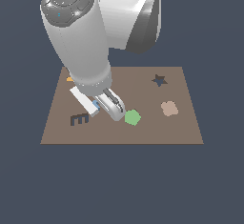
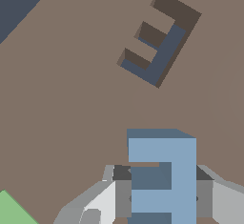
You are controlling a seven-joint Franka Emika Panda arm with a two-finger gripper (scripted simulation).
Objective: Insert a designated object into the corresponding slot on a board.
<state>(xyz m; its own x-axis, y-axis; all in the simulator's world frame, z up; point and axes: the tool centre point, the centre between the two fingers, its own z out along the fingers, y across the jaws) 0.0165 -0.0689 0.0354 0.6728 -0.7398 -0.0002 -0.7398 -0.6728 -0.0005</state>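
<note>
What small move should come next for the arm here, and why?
Probably carry the light-blue E-shaped block across to above the dark E-shaped recess, turning it to match. The tool looks shut on the block, and in the wrist view the recess sits apart from it on the flat brown board, rotated relative to it.

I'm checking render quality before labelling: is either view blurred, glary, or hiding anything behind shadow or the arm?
Exterior view: sharp, flat light, no glare; the arm covers most of the blue E block. Wrist view: crisp, with shading only inside the E slot; the block is cut off by the frame edge.
</note>
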